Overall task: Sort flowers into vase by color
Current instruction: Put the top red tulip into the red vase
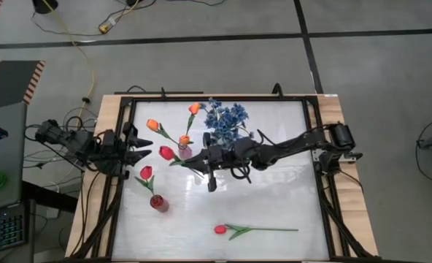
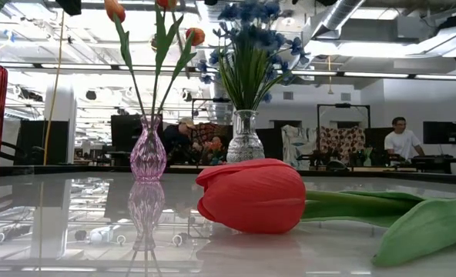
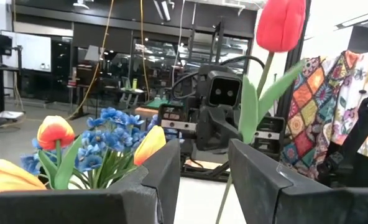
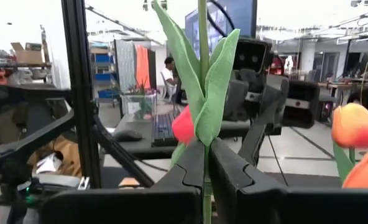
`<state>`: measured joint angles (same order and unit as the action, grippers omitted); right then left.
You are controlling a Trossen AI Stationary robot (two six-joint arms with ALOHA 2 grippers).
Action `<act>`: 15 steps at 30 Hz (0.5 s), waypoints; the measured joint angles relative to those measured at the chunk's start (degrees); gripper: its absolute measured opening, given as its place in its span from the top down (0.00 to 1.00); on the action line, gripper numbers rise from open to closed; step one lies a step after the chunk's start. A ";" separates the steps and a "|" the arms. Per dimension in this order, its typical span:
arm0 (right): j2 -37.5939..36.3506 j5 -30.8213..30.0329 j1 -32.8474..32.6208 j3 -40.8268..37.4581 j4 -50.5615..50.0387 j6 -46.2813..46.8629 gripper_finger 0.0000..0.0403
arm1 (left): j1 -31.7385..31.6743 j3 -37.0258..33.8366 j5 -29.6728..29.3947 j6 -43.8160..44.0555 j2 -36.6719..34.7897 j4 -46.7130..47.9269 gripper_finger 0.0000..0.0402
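My right gripper [image 1: 199, 162] reaches from the table's right to the middle and is shut on a red tulip [image 1: 166, 153], whose bud also shows in the left wrist view [image 3: 280, 25]. My left gripper [image 1: 147, 152] is open at the table's left, just short of that bud, touching nothing. A pink vase [image 1: 184, 151] holds orange tulips [image 1: 152, 125]. A clear vase [image 2: 245, 138] holds blue blossoms [image 1: 227, 120]. A red vase [image 1: 158, 203] holds one red tulip [image 1: 146, 173]. Another red tulip [image 1: 220, 229] lies flat on the table near the front. My right gripper pinches the tulip's green stem where the leaves wrap it [image 4: 204, 134], between its two fingers. The fingers come about level from the table's right and lie across the stem. The flower is lifted clear of the table, its bud toward my left gripper.
The three vases stand apart, the red and pink ones left of the table's centre. The lying tulip's stem [image 1: 274, 229] runs toward the right near the front edge. A black frame [image 1: 314, 146] borders the table. People show in the room beyond.
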<state>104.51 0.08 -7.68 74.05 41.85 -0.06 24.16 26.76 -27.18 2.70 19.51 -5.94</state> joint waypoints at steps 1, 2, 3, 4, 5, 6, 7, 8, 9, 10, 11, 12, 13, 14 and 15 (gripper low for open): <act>0.00 0.00 -0.05 0.26 -0.09 0.01 0.91 | 0.00 0.00 0.00 0.02 -0.02 0.13 0.69; 0.00 -0.02 -0.09 0.31 -0.22 0.01 0.91 | 0.00 0.00 0.00 0.03 0.00 0.22 0.69; 0.00 -0.02 -0.10 0.55 -0.25 0.01 0.91 | 0.00 0.00 0.00 0.04 0.02 0.14 0.69; 0.02 -0.02 -0.11 0.97 -0.40 0.01 0.91 | 0.00 0.00 0.00 0.04 0.03 0.09 0.69; 0.02 -0.02 -0.15 1.45 -0.51 0.03 0.91 | 0.00 0.00 0.02 0.05 0.06 -0.09 0.69; 0.02 -0.04 -0.15 1.90 -0.65 0.01 0.91 | 0.00 0.00 0.02 0.07 0.19 -0.50 0.69; 0.01 -0.06 -0.15 2.53 -1.02 0.01 0.91 | 0.00 0.00 0.04 0.07 0.33 -1.13 0.69; 0.00 -0.13 -0.15 3.04 -1.25 0.01 0.91 | 0.00 0.00 0.18 -0.11 0.38 -1.77 0.69; 0.00 -0.17 -0.15 3.46 -1.51 0.03 0.91 | 0.00 0.00 0.71 -0.47 0.48 -2.19 0.69; 0.00 -0.17 -0.17 3.90 -1.72 0.03 0.91 | 0.00 0.00 1.60 -0.83 0.69 -3.07 0.69; 0.00 -0.17 -0.13 4.34 -1.84 0.03 0.91 | 0.00 0.00 2.36 -1.25 0.89 -4.15 0.69; 0.00 -0.21 -0.04 4.81 -2.26 0.03 0.91 | 0.00 0.00 3.36 -1.59 1.37 -5.30 0.69; 0.00 -0.24 -0.02 5.35 -2.83 0.01 0.91 | 0.00 0.00 4.32 -1.87 1.97 -6.93 0.69; 0.00 -0.25 -0.02 5.90 -3.63 0.00 0.91 | 0.00 0.00 4.84 -2.32 2.75 -8.74 0.69; 0.00 -0.34 0.02 6.34 -4.53 -0.02 0.91 | 0.00 0.00 5.31 -2.93 3.72 -10.50 0.69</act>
<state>104.51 -0.26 -7.66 80.38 37.31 -0.08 24.16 26.76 -21.87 -0.24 23.23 -16.44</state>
